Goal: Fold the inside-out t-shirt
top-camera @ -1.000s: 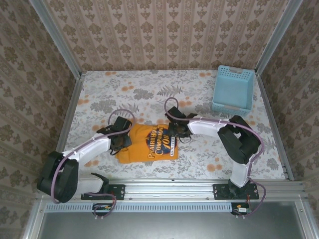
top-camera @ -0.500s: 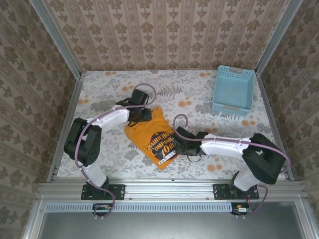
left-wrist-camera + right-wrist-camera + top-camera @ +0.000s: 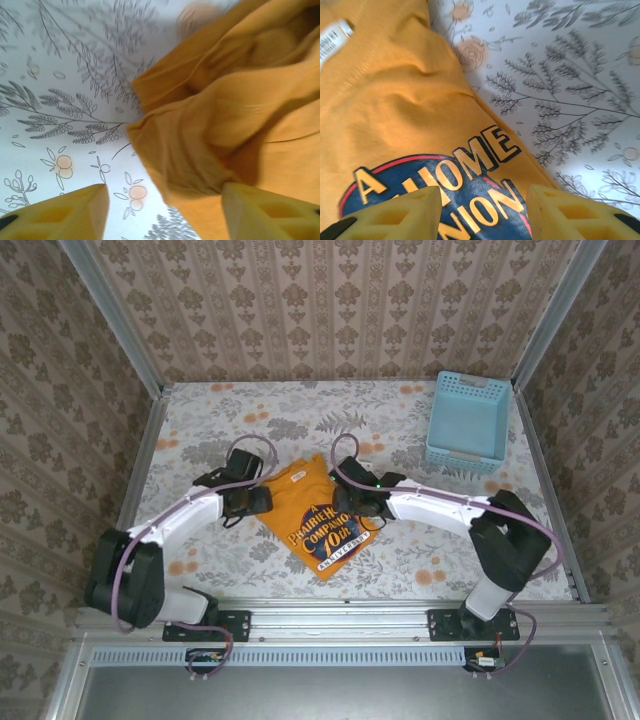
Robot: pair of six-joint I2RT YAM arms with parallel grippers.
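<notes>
t-shirt (image 3: 312, 525) between left hand (image 3: 264, 502), right hand (image 3: 343, 506), perhaps touching, basket (image 3: 467, 422) behind-right

t-shirt (image 3: 312, 525) print: "A PRAIRIE HOME COMPANION 10th ANNIVERSARY", partly legible
neck tag (image 3: 332, 39): small print, unreadable

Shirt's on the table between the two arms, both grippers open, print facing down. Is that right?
Not quite: the print faces up. The right wrist view shows the lettering on the t-shirt under the open right gripper. The rest holds: it lies on the table between the arms, and the left gripper is open too.
</notes>
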